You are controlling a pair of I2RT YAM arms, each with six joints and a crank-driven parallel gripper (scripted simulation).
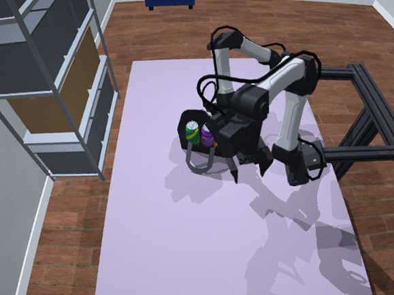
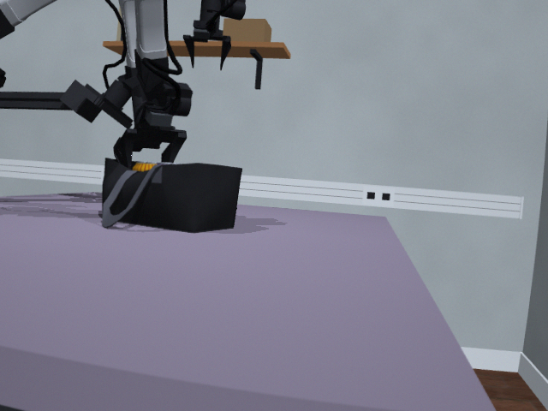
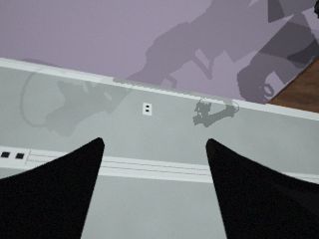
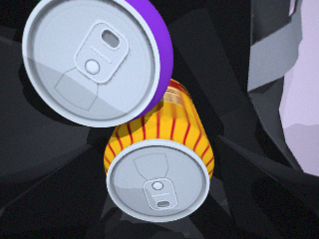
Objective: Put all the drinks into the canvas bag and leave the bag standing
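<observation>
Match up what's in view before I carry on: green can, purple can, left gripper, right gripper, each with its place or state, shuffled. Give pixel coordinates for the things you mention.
1. green can (image 1: 192,135)
2. purple can (image 1: 207,138) (image 4: 92,62)
3. left gripper (image 1: 248,177) (image 2: 206,68) (image 3: 156,142)
4. right gripper (image 2: 145,163)

A. open, at the mouth of the bag (image 1: 187,116) (image 2: 194,196) (image 4: 43,160)
B. in the bag, between the other two cans
C. open, well above the table (image 1: 168,232) (image 2: 265,300) (image 3: 60,30)
D. in the bag, farthest from the yellow striped can (image 1: 215,145) (image 2: 144,167) (image 4: 158,180)

Pairs: 1-D, 2-B, 3-C, 4-A

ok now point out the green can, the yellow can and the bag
green can (image 1: 192,133): top view, on its painted side.
yellow can (image 1: 215,145) (image 2: 143,167) (image 4: 159,180): top and exterior views, on its side; right wrist view, on its lid.
bag (image 1: 184,118) (image 2: 194,194): all three views, on its black wall.
</observation>
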